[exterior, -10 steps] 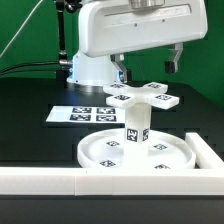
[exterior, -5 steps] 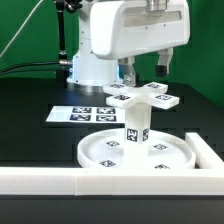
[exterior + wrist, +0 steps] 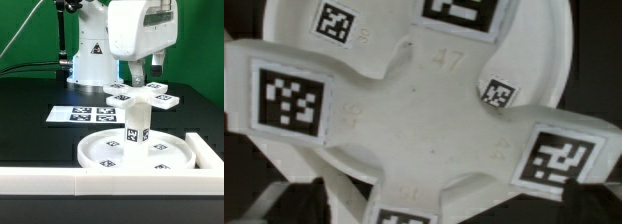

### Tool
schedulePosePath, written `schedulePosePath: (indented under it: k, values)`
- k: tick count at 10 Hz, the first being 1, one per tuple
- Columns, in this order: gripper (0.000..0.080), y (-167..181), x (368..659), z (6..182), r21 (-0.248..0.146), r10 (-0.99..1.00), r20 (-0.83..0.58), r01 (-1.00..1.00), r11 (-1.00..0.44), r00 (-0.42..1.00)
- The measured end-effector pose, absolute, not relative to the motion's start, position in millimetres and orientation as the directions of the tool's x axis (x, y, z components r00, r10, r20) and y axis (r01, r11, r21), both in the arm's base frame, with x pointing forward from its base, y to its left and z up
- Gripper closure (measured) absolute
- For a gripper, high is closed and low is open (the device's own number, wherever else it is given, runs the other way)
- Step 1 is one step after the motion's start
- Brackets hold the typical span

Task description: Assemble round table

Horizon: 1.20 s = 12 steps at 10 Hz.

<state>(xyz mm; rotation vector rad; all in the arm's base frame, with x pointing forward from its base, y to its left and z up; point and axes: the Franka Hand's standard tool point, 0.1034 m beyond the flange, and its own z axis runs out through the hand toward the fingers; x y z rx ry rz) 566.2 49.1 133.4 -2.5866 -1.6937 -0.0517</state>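
Note:
The round disc (image 3: 100,160) lies at the front of the table. The short post (image 3: 135,126) stands upright in its middle. The cross-shaped foot piece (image 3: 143,95) sits flat on top of the post. My gripper (image 3: 145,70) hangs just above the far side of the foot piece, open and empty, with its fingers apart and not touching it. In the wrist view the foot piece (image 3: 402,110) fills the picture from close above, with the disc (image 3: 393,25) behind it.
The marker board (image 3: 80,114) lies flat to the exterior view's left of the post. A long white border wall (image 3: 40,181) runs along the front, with a side piece (image 3: 207,150) at the exterior view's right.
The hand has turned about its vertical axis. The disc, post and foot piece have not moved.

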Motion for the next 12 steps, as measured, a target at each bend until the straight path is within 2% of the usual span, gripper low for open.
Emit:
schedulePosePath:
  k: [1, 5, 12]
  values:
    - [0.0151, 48.3, 565.8, 131.7, -0.016, 0.953, 0.046, 0.954, -0.298, 0.299]
    - [0.0151, 46.7, 564.5, 128.1, -0.005, 0.997, 0.036, 0.998, -0.067, 0.067]
    - [0.0151, 37.2, 561.4, 119.1, -0.019, 0.998, 0.032, 0.998, -0.06, 0.06]
